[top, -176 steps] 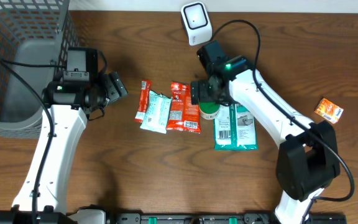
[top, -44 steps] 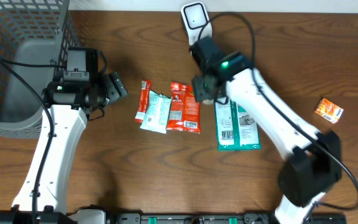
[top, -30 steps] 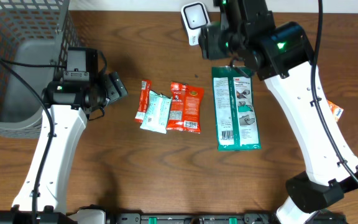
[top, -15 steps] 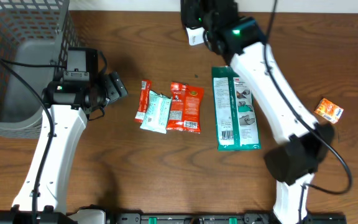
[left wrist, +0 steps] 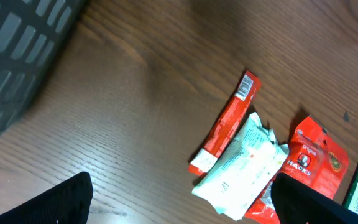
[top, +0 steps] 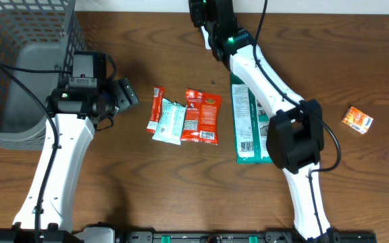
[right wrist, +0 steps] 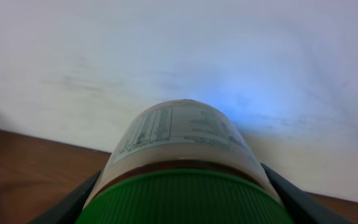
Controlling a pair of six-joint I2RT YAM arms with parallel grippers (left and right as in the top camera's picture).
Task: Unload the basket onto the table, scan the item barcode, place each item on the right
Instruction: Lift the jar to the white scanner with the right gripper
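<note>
My right gripper (right wrist: 182, 208) is shut on a bottle (right wrist: 179, 134) with a green ribbed cap and a white printed label; a dark finger shows on each side of the cap. In the right wrist view the bottle points at a pale wall with a faint blue glow on it. From overhead the right arm reaches to the table's back edge, where the gripper (top: 204, 12) sits, and the bottle is hidden under it. My left gripper (top: 125, 96) hovers open and empty, left of the packets; its fingers (left wrist: 64, 200) are spread wide above bare wood.
A red stick pack (top: 157, 108), a white-teal packet (top: 169, 121) and a red Hacks bag (top: 201, 116) lie mid-table. A green wipes pack (top: 252, 125) lies to their right, and an orange packet (top: 357, 119) at the far right. A plastic basket (top: 19, 61) fills the left corner.
The right arm lifted the bottle off the table and swung it back and left to the table's rear edge, where it now covers the white scanner. The left arm has not moved.
</note>
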